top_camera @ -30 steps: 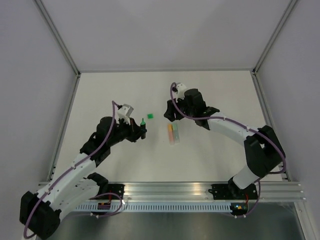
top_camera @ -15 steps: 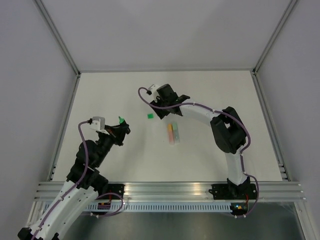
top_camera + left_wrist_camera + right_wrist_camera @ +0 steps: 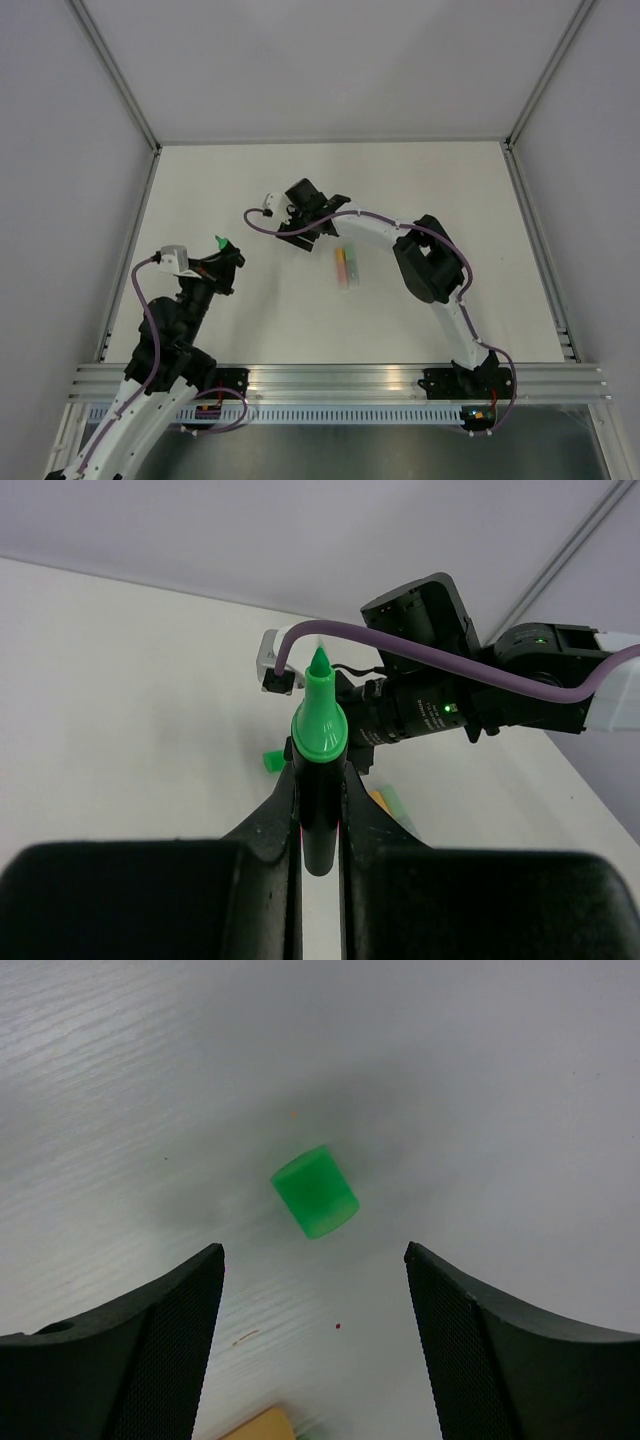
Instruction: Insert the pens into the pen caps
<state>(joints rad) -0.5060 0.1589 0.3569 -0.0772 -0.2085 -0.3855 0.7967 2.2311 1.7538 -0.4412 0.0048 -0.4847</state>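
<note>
My left gripper (image 3: 228,262) is shut on the dark-bodied pen (image 3: 320,815), whose green tip (image 3: 220,243) points up and away; it is held above the table's left part. My right gripper (image 3: 300,230) is open and hangs over a small green cap (image 3: 315,1191) that lies on the table between and just beyond its fingertips (image 3: 170,1330). The cap also shows in the left wrist view (image 3: 270,761). The orange pen (image 3: 340,265) and the mint green pen (image 3: 349,266) lie side by side right of the cap. The other caps are out of view.
The white table (image 3: 450,200) is fenced by aluminium rails at the left (image 3: 128,250) and right (image 3: 535,250). The right arm's wrist and purple cable (image 3: 430,695) sit straight ahead of the held pen. An orange pen end (image 3: 262,1427) lies by the right fingers.
My left arm has pulled back toward the near left with the pen in its grip. My right gripper has swung left, from the table's middle to over the green cap.
</note>
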